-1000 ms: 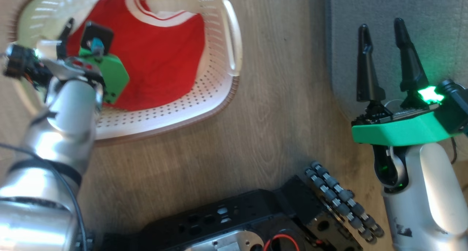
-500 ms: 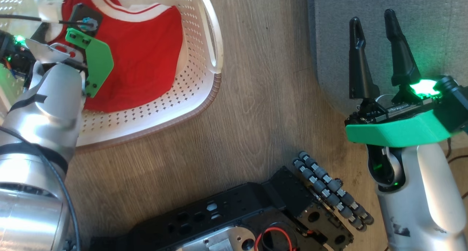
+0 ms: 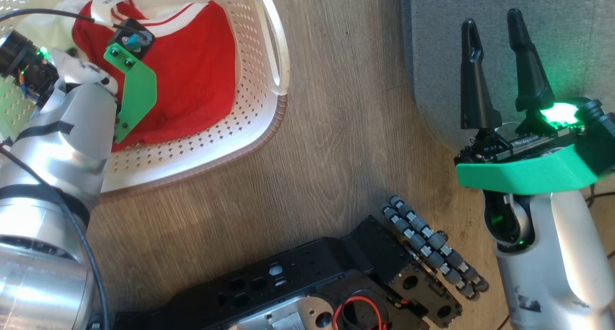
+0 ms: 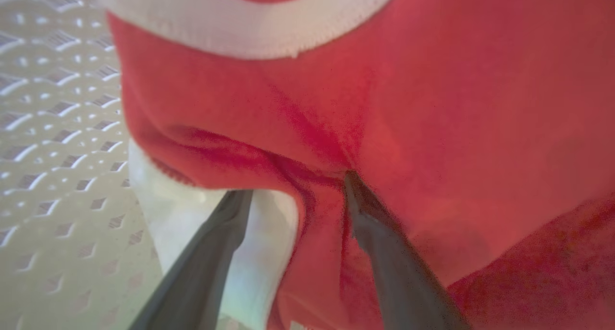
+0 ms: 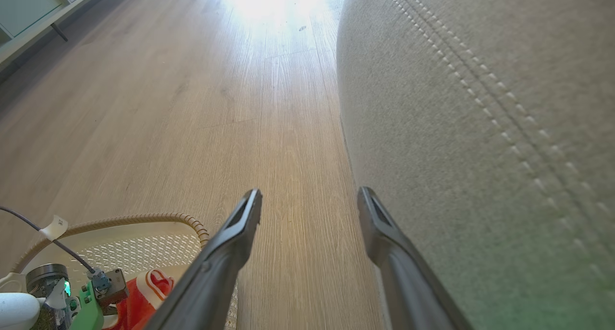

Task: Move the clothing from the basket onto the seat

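The left gripper [image 4: 296, 185] is pressing, jaws wide open, astride a fold of the red clothing [image 3: 192, 66] in the basket [image 3: 226, 138] (nothing pinched yet), so it needs closing before lifting toward the grey seat [image 3: 576, 32], beside which the right gripper [image 3: 492, 20] is hovering open and empty.

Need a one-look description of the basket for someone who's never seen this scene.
Find the big grey seat on the right of the head view, then cross the strip of wooden floor to its left to reach the basket. It is oval cream plastic with perforated walls, a brown woven-look rim and a white handle, and it alone holds the red clothing.
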Controlling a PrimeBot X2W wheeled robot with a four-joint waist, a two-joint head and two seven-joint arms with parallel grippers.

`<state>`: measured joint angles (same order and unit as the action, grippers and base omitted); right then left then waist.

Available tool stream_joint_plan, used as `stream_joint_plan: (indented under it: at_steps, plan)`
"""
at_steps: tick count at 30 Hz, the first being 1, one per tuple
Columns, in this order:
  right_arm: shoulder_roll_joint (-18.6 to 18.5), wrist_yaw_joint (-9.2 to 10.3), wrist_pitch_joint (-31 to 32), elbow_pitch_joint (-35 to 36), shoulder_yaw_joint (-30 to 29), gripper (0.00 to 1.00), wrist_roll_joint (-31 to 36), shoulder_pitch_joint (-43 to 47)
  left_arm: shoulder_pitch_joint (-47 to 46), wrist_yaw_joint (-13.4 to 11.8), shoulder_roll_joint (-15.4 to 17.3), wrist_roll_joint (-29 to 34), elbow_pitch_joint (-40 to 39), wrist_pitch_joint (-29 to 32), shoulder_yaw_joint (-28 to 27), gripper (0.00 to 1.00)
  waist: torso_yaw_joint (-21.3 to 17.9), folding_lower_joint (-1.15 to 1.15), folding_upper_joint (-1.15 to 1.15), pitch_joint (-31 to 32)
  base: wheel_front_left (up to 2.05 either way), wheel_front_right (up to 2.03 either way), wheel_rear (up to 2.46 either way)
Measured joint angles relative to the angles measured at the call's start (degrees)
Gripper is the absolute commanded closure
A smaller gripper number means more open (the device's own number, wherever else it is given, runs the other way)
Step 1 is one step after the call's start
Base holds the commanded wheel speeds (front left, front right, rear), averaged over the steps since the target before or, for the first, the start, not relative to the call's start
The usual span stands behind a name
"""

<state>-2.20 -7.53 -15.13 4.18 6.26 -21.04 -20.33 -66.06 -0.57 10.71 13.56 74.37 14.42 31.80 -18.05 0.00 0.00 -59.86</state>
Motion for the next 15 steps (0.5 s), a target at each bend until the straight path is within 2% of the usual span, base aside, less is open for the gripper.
stream_joint_plan:
  at_steps: [1, 2, 3, 4, 5, 8, 15]
  plan:
    - [0.0, 0.0, 0.0, 0.04, -0.02, 0.0, -0.12, 0.0, 0.03, 0.58, -0.01, -0.1, 0.01, 0.25, 0.0, 0.36, 0.0, 0.0, 0.0, -0.02, 0.0, 0.0, 0.0]
    - [0.0, 0.0, 0.0, 0.07, -0.03, 0.0, -0.12, 0.0, 0.08, 1.11, -0.08, -0.52, 0.01, 0.64, -0.02, 0.57, 0.01, 0.0, 0.0, -0.03, 0.0, 0.0, 0.0]
    - [0.0, 0.0, 0.0, 0.08, -0.03, 0.0, -0.12, 0.0, 0.14, 1.53, -0.19, -1.0, 0.01, 0.91, -0.04, 0.73, 0.02, 0.0, 0.0, -0.04, 0.0, 0.0, 0.0]
    - [0.0, 0.0, 0.0, 0.09, -0.07, 0.0, -0.12, 0.0, 0.19, 2.04, -0.3, -1.34, 0.02, 1.23, -0.04, 0.93, 0.04, 0.0, 0.0, -0.04, 0.0, 0.0, 0.0]
    - [0.0, 0.0, 0.0, 0.09, -0.07, 0.0, -0.12, 0.0, 0.19, 2.04, -0.3, -1.34, 0.02, 1.23, -0.04, 1.0, 0.04, 0.0, 0.0, -0.04, 0.0, 0.0, 0.0]
    - [0.01, 0.0, 0.0, 0.13, -0.1, 0.0, -0.12, 0.0, 0.32, 3.45, -0.4, -2.15, 0.02, 1.22, -0.05, 1.0, 0.08, 0.0, 0.0, -0.03, 0.0, 0.0, 0.0]
    - [0.08, -0.02, 0.01, -0.3, -0.19, 0.0, -0.15, -0.04, 0.48, 3.38, -0.33, -3.6, 0.12, 0.54, -0.15, 1.0, 0.08, 0.0, 0.0, 0.65, 0.0, 0.0, 0.0]
